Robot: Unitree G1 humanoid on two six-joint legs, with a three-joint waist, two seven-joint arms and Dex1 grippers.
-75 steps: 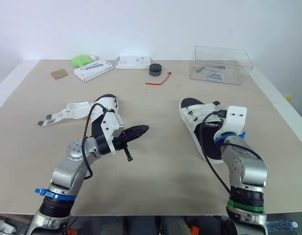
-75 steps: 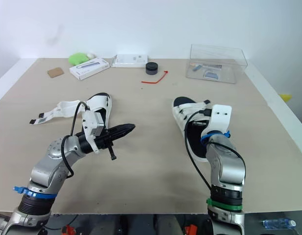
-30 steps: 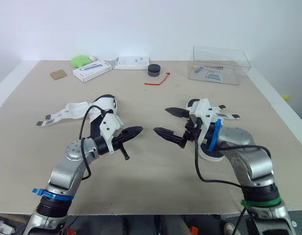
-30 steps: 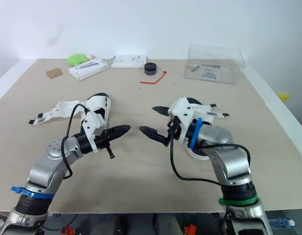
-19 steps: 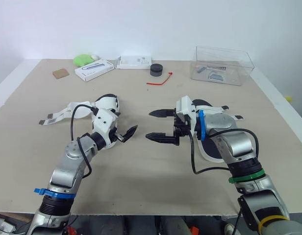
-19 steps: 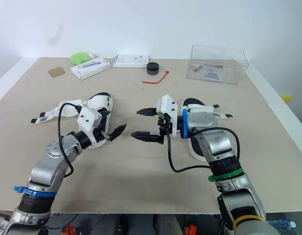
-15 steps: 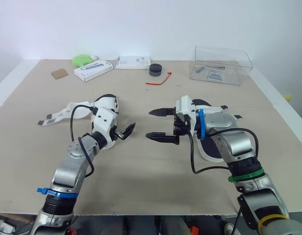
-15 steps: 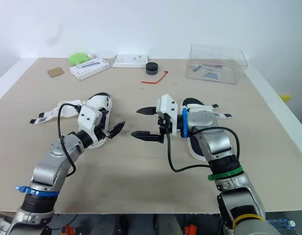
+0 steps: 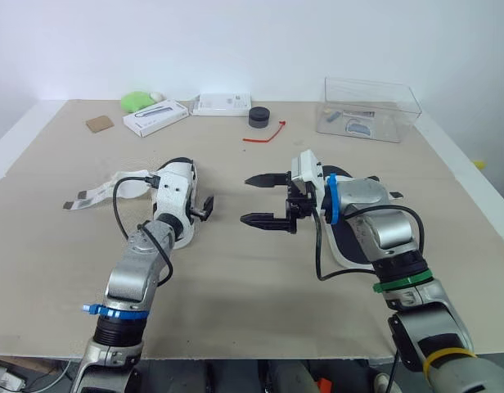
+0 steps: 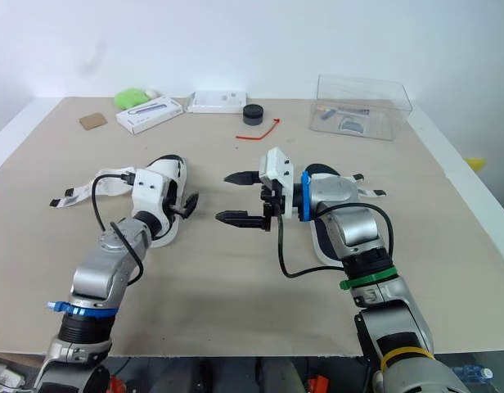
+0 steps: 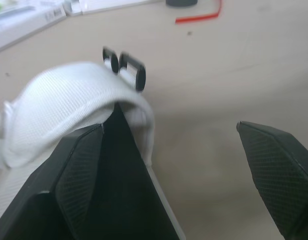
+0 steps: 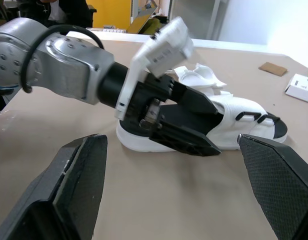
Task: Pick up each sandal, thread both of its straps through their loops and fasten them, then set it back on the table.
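The left white sandal (image 9: 181, 171) lies left of centre, its long straps (image 9: 92, 195) trailing unfastened to the left. My left gripper (image 9: 201, 210) hovers over its near end, open. In the left wrist view one finger (image 11: 84, 170) sits over the black insole below the white band (image 11: 69, 95) and its two black loops (image 11: 126, 67). The right white sandal (image 9: 342, 246) lies partly hidden behind my right forearm. My right gripper (image 9: 258, 199) is open over bare table between the sandals, pointing at the left one, holding nothing.
Along the far edge stand a clear plastic box (image 9: 371, 106), a black round puck (image 9: 258, 117), a red tie (image 9: 264, 135), two white boxes (image 9: 155, 117) (image 9: 223, 103), a green object (image 9: 136, 101) and a brown card (image 9: 98, 124).
My left gripper went from shut to open and swung back over the left sandal. My right gripper, nearly shut before, opened and shifted left toward the table's middle.
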